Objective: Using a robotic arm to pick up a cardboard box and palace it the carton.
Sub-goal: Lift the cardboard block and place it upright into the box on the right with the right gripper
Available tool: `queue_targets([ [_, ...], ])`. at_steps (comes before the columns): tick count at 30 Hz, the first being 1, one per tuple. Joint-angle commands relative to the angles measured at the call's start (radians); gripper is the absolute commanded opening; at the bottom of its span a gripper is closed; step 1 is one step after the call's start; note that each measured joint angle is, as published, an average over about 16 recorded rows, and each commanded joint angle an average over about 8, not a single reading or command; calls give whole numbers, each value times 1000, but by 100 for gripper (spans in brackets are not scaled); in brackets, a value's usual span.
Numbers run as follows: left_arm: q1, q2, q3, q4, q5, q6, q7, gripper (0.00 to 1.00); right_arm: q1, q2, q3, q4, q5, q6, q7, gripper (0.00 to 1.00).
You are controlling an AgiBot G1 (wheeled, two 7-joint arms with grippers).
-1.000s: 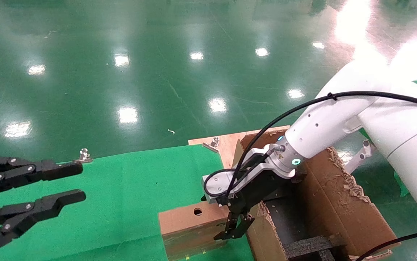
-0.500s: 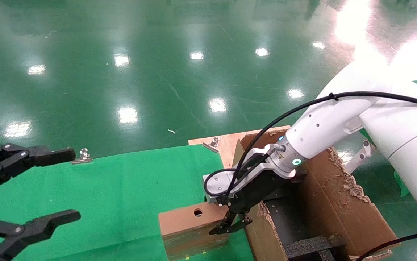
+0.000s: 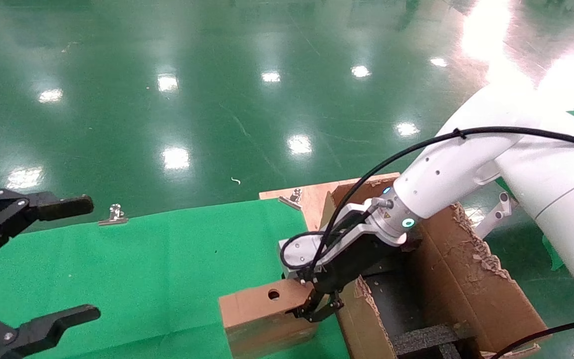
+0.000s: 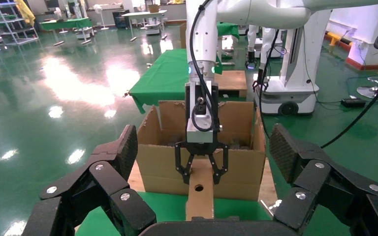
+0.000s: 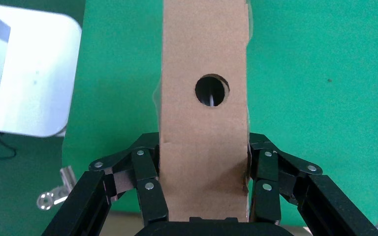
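Note:
The small brown cardboard box (image 3: pixel 257 309) with one round hole lies on the green cloth, close against the carton (image 3: pixel 461 279). The right gripper (image 3: pixel 311 311), on the white robotic arm (image 3: pixel 446 174), is shut on the box's end nearest the carton. In the right wrist view its fingers (image 5: pixel 147 182) press both sides of the box (image 5: pixel 204 123). The left wrist view shows that grip (image 4: pixel 201 169) on the box (image 4: pixel 200 196) in front of the carton (image 4: pixel 236 162). The left gripper (image 3: pixel 90 259) is wide open and empty at the far left.
Black foam inserts (image 3: pixel 426 339) sit inside the carton, whose flaps are ragged. A wooden board (image 3: pixel 311 197) lies behind it. Metal clips (image 3: pixel 112 215) (image 3: pixel 291 198) hold the green cloth (image 3: pixel 167 264) at the table's far edge. Shiny green floor lies beyond.
The right gripper's fingers have closed onto the box's end. The left gripper has opened wider.

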Motion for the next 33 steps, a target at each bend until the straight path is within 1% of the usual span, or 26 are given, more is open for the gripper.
queue_targets([
  [1,0,0,0,0,0,0,0,100,6,3,2,-2,12,3,0,0],
  [5,0,0,0,0,0,0,0,100,85,19,9,-38,49,-2,-22,0],
  [12,0,0,1,0,0,0,0,100,263,55,-6,-124,98,-12,-77,0],
  [17,0,0,1,0,0,0,0,100,365,78,-54,-174,122,-16,-114,0],
  [22,0,0,1,0,-1,0,1,100,419,106,-122,-206,149,-18,-128,0],
  [27,0,0,1,0,-1,0,1,100,465,174,-194,-221,162,-18,-121,0],
  [33,-1,0,2,0,-1,0,1,100,535,290,-293,-201,138,-18,-90,0],
])
